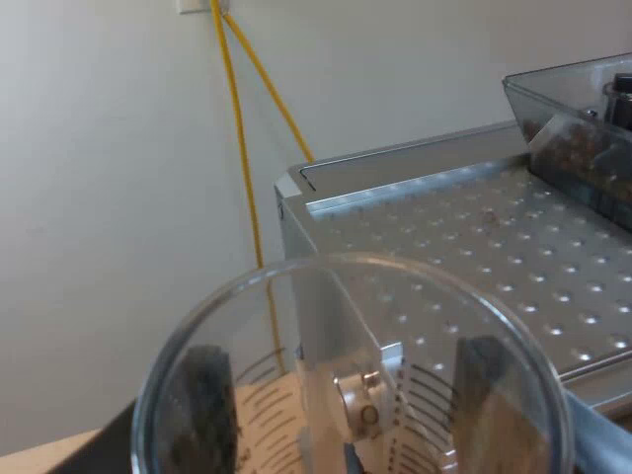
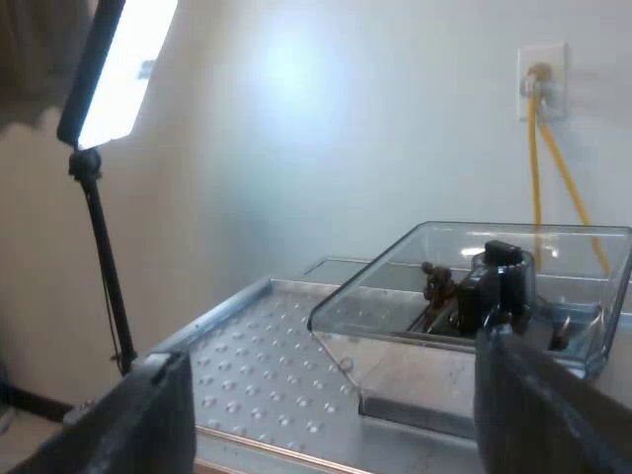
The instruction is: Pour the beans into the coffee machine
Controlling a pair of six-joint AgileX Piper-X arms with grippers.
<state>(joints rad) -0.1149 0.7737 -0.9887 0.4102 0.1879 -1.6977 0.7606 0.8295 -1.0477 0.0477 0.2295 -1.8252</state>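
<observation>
Jaws of the left gripper [image 1: 341, 434] are clamping a clear, round measuring glass [image 1: 355, 326] with printed scale lines, its dark fingers [image 1: 109, 449] pressing on opposite sides of the wall. The glass is hanging beside a corner of the silver, boxy espresso machine [image 1: 474, 247], its rim close to the dimpled metal top and well apart from the smoky clear plastic bean hopper [image 1: 583, 128]. Brown coffee beans [image 1: 568, 153] are lying inside the hopper; whether any are lying in the glass, I cannot tell. The right gripper [image 2: 336, 360] is hovering near the machine's dimpled top, facing the hopper [image 2: 464, 326], its jaws standing wide apart and gripping nothing. Two yellow cables [image 1: 242, 148] are hanging from a white wall socket [image 2: 541, 79] behind the machine. A lit lamp panel [image 2: 109, 69] on a black stand is glowing beside it.
</observation>
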